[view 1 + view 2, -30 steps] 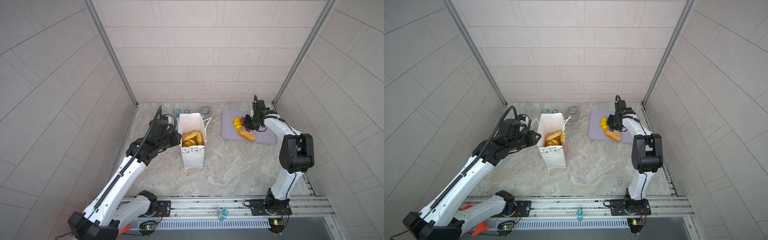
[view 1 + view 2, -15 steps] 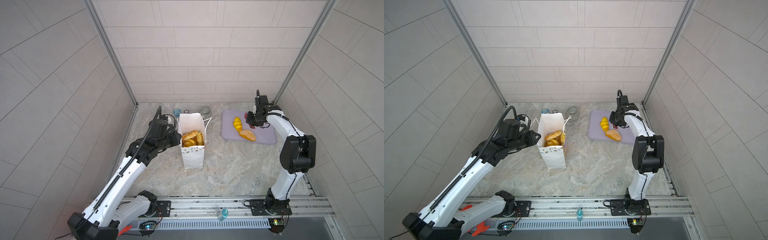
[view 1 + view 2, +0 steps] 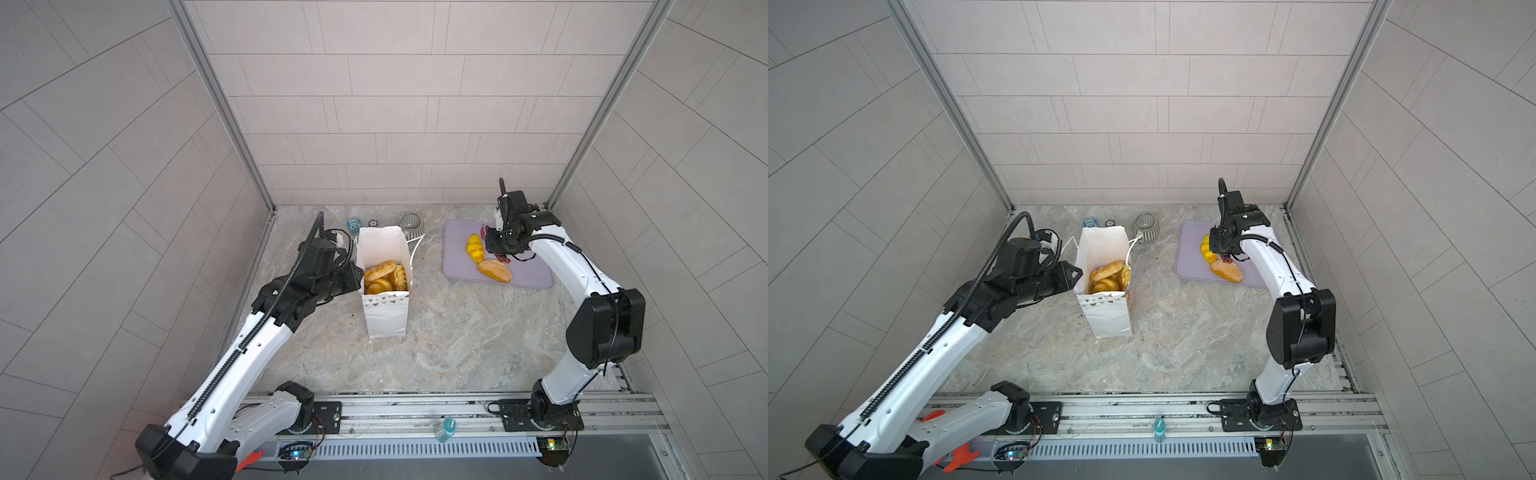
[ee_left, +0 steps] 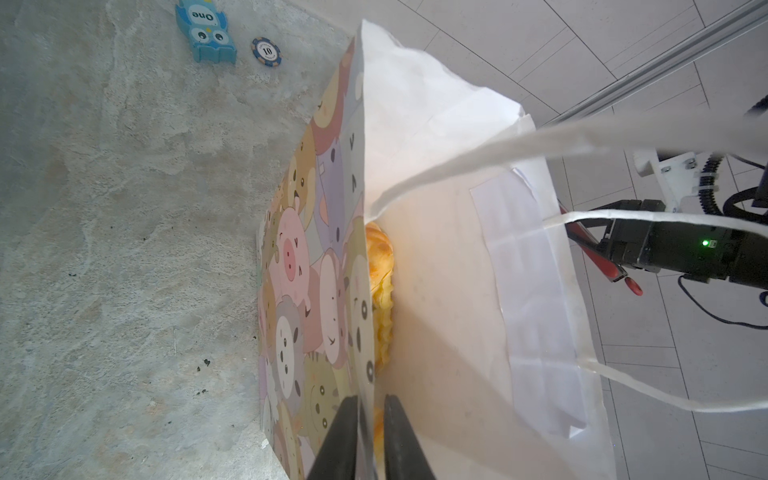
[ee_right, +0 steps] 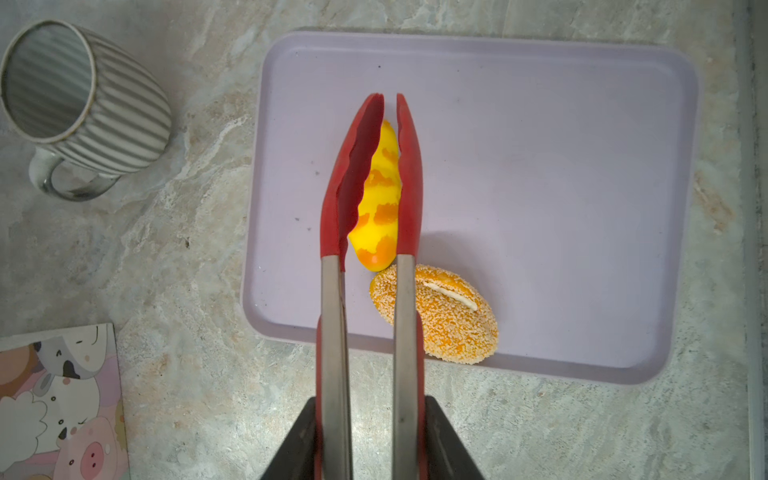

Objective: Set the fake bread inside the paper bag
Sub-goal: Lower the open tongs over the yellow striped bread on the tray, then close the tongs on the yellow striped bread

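The paper bag (image 3: 384,320) (image 3: 1106,316) stands upright and open at the middle of the table, with several pieces of fake bread (image 3: 384,274) (image 4: 380,266) inside. My left gripper (image 3: 358,276) (image 4: 370,399) is shut on the bag's left wall at the rim. Two more pieces lie on the lilac tray (image 3: 536,274) (image 5: 540,166): a yellow loaf (image 3: 475,248) (image 5: 380,208) and a sesame bun (image 3: 494,270) (image 5: 449,320). My right gripper (image 3: 500,249) (image 5: 370,401) is shut on red-tipped tongs (image 5: 332,332). Their tips stand slightly apart over the yellow loaf.
A striped mug (image 3: 410,224) (image 5: 83,108) sits behind the bag, between it and the tray. A blue owl block (image 3: 353,225) (image 4: 205,33) and a poker chip (image 4: 266,52) lie at the back. Tiled walls close in on three sides.
The right arm has lifted and drawn back from the bread on the tray, and the tongs' arms have spread a little. Neither bread has moved. The left arm holds still.
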